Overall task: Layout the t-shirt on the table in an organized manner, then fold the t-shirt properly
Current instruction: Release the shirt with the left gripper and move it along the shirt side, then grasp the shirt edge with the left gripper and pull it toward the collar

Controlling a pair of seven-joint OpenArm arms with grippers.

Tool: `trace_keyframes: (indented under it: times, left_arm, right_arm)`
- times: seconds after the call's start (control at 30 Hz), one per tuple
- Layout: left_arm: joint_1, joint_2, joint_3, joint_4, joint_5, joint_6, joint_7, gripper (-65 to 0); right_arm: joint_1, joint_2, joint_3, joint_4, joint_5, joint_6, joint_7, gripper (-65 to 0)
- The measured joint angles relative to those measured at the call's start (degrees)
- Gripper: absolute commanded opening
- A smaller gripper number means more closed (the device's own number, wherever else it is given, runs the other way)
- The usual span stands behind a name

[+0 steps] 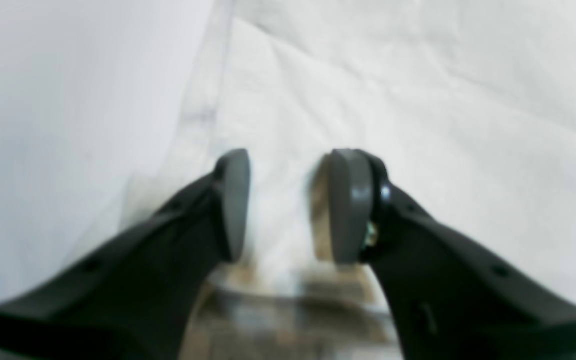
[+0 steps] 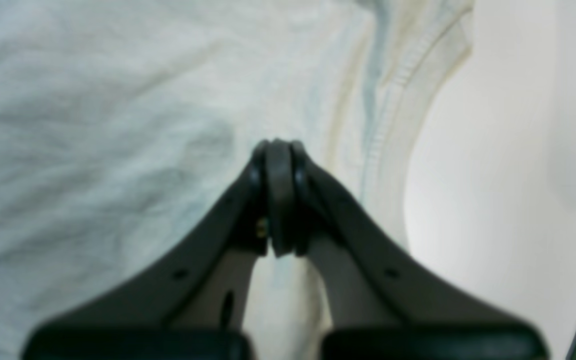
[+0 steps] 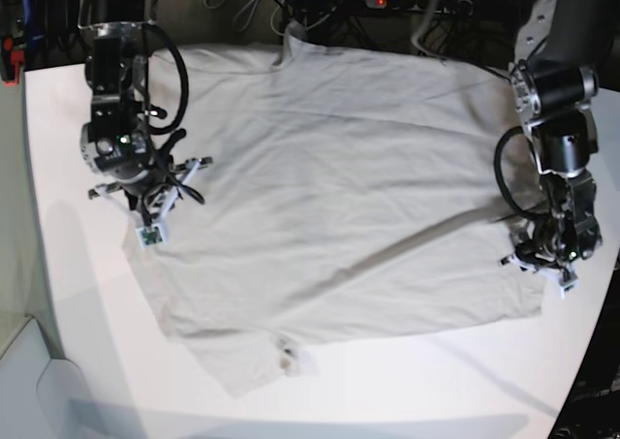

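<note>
Beige-grey t-shirt point(image 1: 393, 100) under left gripper point(image 1: 288, 205), fingers apart, hem edge beside bare table point(image 1: 68, 125). Right wrist: right gripper point(image 2: 280, 200) fingers pressed together over cloth near seam. Base: shirt spread flat across table, arms at both side edges.

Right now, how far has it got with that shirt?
The t-shirt is mostly spread on the table, creased, with no fold made. The right gripper is shut at one edge; the left gripper is open at the opposite edge. All the folding is left.
</note>
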Motion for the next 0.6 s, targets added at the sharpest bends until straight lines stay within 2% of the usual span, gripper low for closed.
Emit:
trace_keyframes:
  times: [0.1, 0.33, 0.47, 0.6]
  left_arm:
    - [-1.16, 0.31, 0.22, -4.81, 0.13, 0.22, -8.41, -39.3]
    - [-5.4, 0.5, 9.42, -17.84, -0.85, 0.61, -29.44, -39.3]
    - [-6.67, 0.96, 10.49, -19.17, -0.81, 0.66, -32.52, -39.2]
    - [-6.84, 1.11, 6.29, -12.22, -0.92, 0.63, -29.79, -39.2]
  right_arm:
    - [0.02, -0.09, -0.02, 0.02, 0.02, -0.02, 0.07, -65.0]
    - [-0.26, -0.07, -0.02, 0.02, 0.0, -0.02, 0.02, -65.0]
    - [-0.48, -0.07, -0.02, 0.02, 0.02, -0.02, 0.07, -65.0]
    - [-1.07, -0.09, 0.0, 0.02, 0.04, -0.02, -0.02, -65.0]
